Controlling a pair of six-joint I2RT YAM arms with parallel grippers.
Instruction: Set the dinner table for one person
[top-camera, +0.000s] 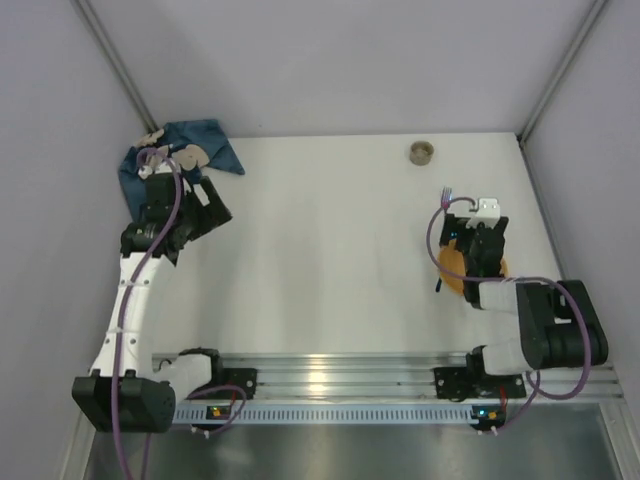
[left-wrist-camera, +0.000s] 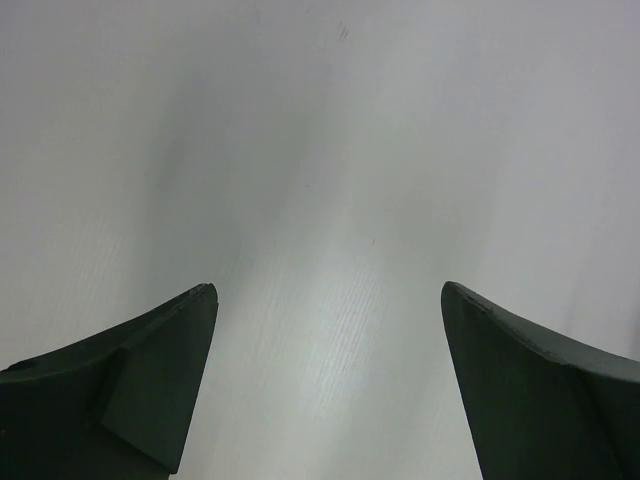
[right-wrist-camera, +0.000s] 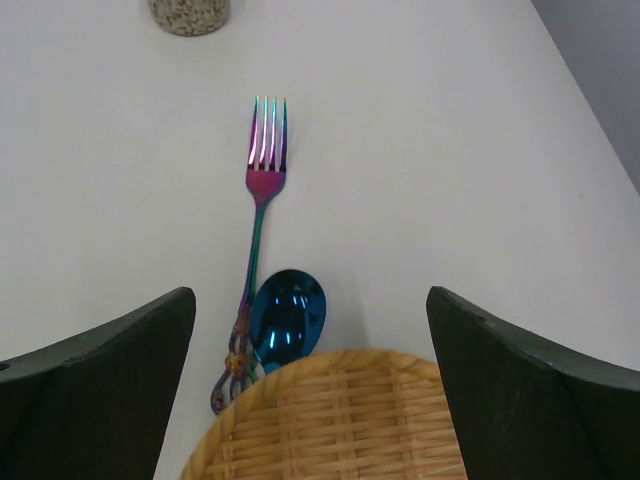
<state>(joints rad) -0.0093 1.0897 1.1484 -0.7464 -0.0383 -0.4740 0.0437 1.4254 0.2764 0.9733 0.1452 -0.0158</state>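
The white dinner table (top-camera: 330, 230) fills the top view. A round woven plate (top-camera: 452, 268) lies at the right, mostly under my right gripper (top-camera: 478, 238). In the right wrist view the plate's far rim (right-wrist-camera: 330, 410) sits low between the open fingers of that gripper (right-wrist-camera: 310, 293). A blue spoon (right-wrist-camera: 288, 315) is partly tucked under the rim, and an iridescent fork (right-wrist-camera: 262, 190) lies just left of it, tines pointing away; the fork also shows in the top view (top-camera: 447, 193). My left gripper (top-camera: 213, 212) is open and empty, and in its wrist view (left-wrist-camera: 328, 287) it sees only bare tabletop (left-wrist-camera: 330, 150).
A crumpled blue placemat (top-camera: 190, 140) lies in the far left corner, just beyond the left arm's wrist. A small speckled cup (top-camera: 421, 152) stands at the back right; it also shows in the right wrist view (right-wrist-camera: 190, 12). Grey walls enclose the table on three sides.
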